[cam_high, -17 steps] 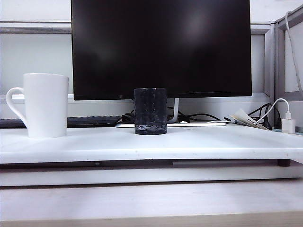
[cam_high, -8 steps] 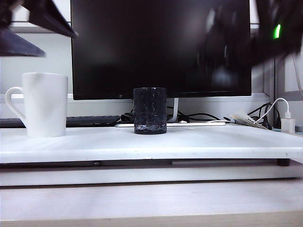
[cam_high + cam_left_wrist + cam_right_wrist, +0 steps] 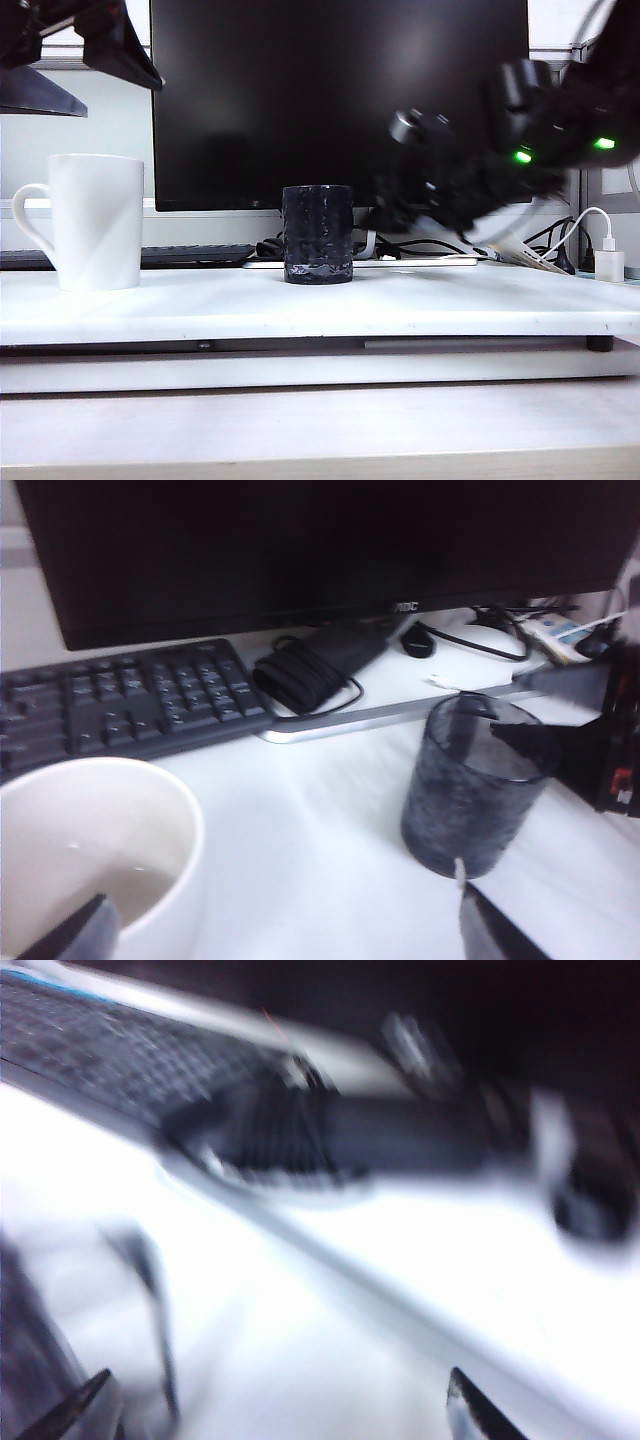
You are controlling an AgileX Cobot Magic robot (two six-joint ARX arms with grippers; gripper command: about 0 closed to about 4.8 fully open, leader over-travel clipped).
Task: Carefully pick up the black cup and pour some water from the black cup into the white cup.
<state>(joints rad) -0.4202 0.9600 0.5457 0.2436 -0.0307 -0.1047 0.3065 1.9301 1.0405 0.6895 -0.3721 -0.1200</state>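
The white desk (image 3: 400, 300) fills the foreground of the exterior view, its front edge nearest the camera. On it, near the middle, stands the small black tumbler with a dimpled, glossy wall (image 3: 317, 234), upright and free of any grip. Well apart from it, at the left end of the desk, stands the tall white ceramic mug with a loop handle (image 3: 95, 222), also upright, its handle turned toward the left edge of that view.

The right claw (image 3: 395, 210) hangs just beside the black tumbler on its right, low over the desk, blurred, with two green lights glowing on the arm behind it. Its two fingertips show far apart in the right wrist view (image 3: 275, 1410), so its jaws stand wide and hold nothing. The left claw (image 3: 60, 70) hovers high above the white mug in the upper left corner of the exterior view. In the left wrist view its tips (image 3: 290, 935) are likewise spread wide, with nothing between them; that view looks down into the white mug (image 3: 95, 830), where only the bare white inside shows, and onto the black tumbler (image 3: 470, 785) with the right arm's dark tip close against its far side.

Behind the cups lie a black keyboard (image 3: 110, 705), a coiled black cable (image 3: 305, 670) and the large dark monitor (image 3: 340, 100). A white charger plug (image 3: 608, 262) sits at the far right.
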